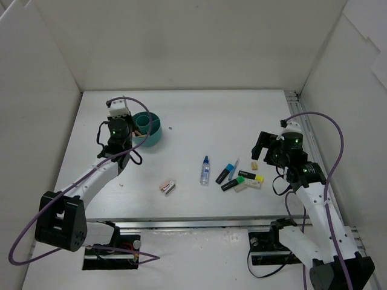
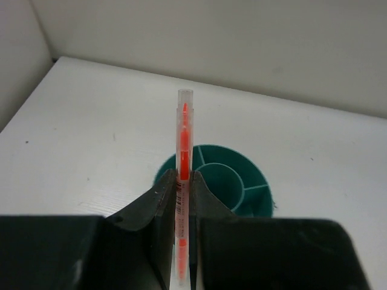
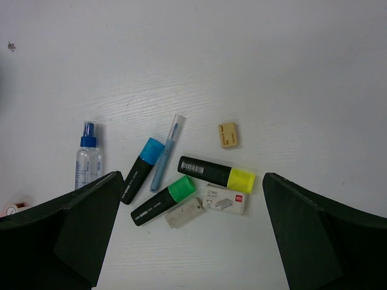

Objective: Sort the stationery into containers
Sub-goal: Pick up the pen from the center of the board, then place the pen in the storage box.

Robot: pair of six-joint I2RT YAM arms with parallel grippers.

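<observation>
My left gripper (image 2: 183, 181) is shut on a thin orange pen (image 2: 183, 133) and holds it over the near rim of the round teal tub (image 2: 254, 190) with inner dividers, at the back left in the top view (image 1: 154, 138). My right gripper (image 3: 191, 181) is open and empty above a cluster: blue (image 3: 140, 169), green (image 3: 163, 200) and yellow (image 3: 216, 173) highlighters, a light blue pen (image 3: 166, 154), a tan eraser (image 3: 228, 134), a whitish eraser (image 3: 184, 212) and a small white box (image 3: 225, 199). A blue-capped clear bottle (image 3: 87, 160) lies left of them.
A small pink eraser (image 1: 167, 186) lies beside a small whitish thing near the table's front edge, left of the bottle (image 1: 205, 170). White walls enclose the table on the left, back and right. Something pinkish shows inside the tub in the top view.
</observation>
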